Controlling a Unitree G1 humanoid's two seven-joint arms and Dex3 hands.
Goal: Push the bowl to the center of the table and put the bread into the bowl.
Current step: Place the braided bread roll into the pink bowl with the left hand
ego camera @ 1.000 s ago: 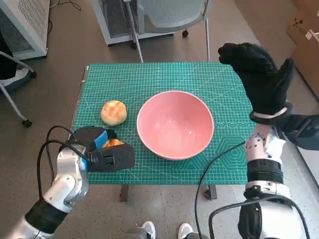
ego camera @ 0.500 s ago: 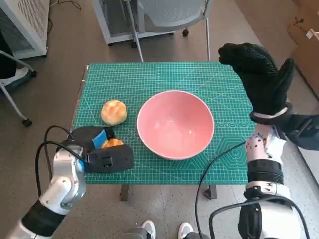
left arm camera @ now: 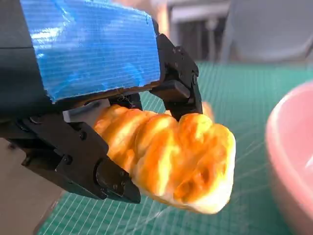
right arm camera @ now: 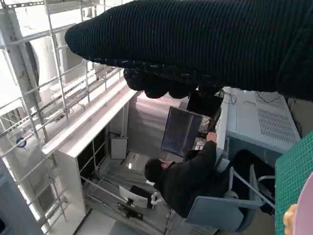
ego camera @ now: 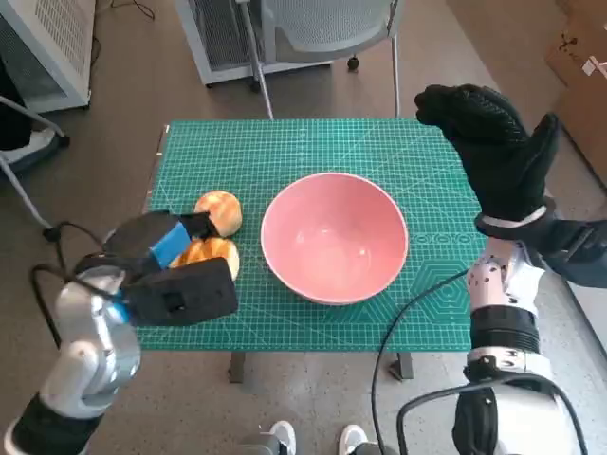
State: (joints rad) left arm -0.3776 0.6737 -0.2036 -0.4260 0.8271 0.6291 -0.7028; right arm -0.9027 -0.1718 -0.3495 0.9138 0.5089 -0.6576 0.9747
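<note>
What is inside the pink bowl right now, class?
Nothing shows inside the pink bowl; its whole inner surface is bare in the head view. The twisted bread is outside it, held in the left hand, and a round bun sits on the mat beside it.

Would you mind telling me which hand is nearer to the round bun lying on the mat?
The left. The left hand, holding a ridged bread, sits just beside the round bun. The right hand is raised off to the right of the pink bowl.
</note>
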